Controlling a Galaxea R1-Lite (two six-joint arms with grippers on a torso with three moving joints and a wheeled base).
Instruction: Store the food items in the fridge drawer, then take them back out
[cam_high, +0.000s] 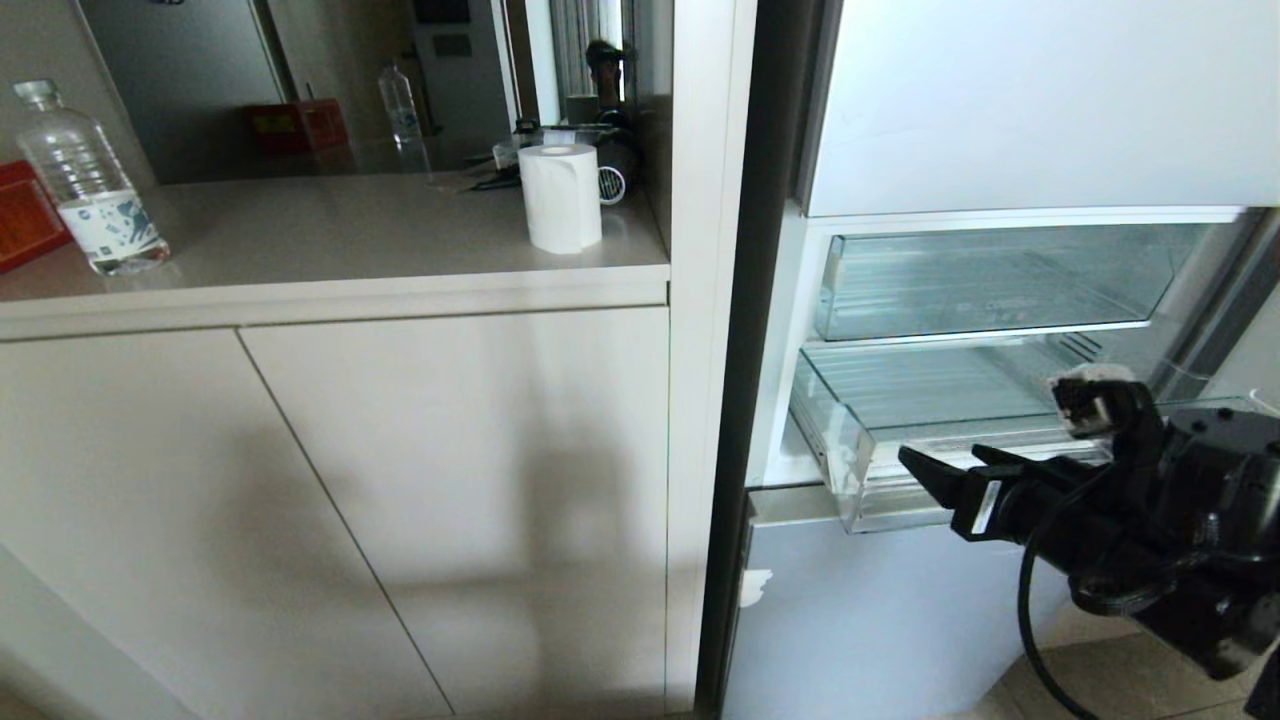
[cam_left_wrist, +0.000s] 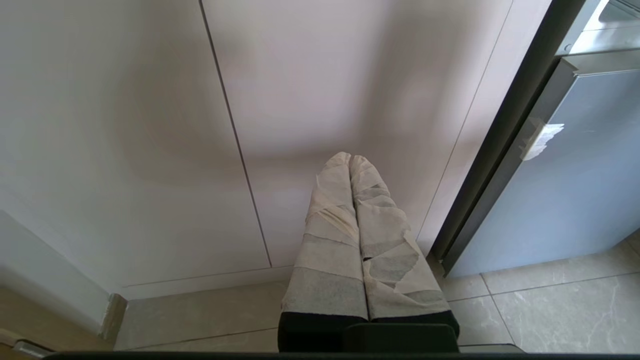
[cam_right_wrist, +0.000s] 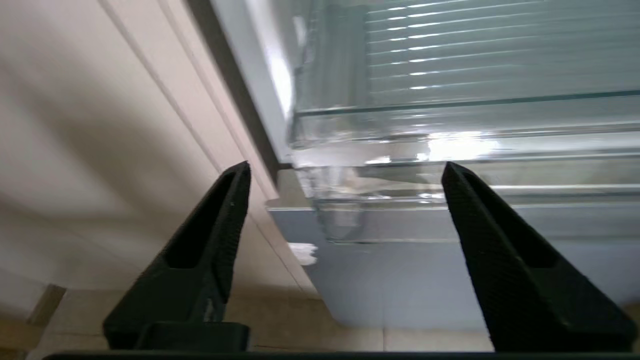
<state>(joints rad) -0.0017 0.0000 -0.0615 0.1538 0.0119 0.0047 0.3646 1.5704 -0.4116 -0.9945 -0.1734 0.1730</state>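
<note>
Item 1: drawer (cam_high: 900, 400) out, no food in sight.
Head: my right gripper (cam_high: 950, 470) hangs just before the drawer's front lip; I judge a forward nudge could knock it. Left wrist: left gripper (cam_left_wrist: 350, 159) parked, taped fingers pressed together, facing the cabinet (cam_left_wrist: 150, 125). Right wrist: jaws wide, empty; drawer (cam_right_wrist: 450, 125) bare, so nothing to store.

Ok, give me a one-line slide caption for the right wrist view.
Open right claw facing the stepped front lip of the pulled-out, clear fridge drawer, nothing between its fingers.
</note>
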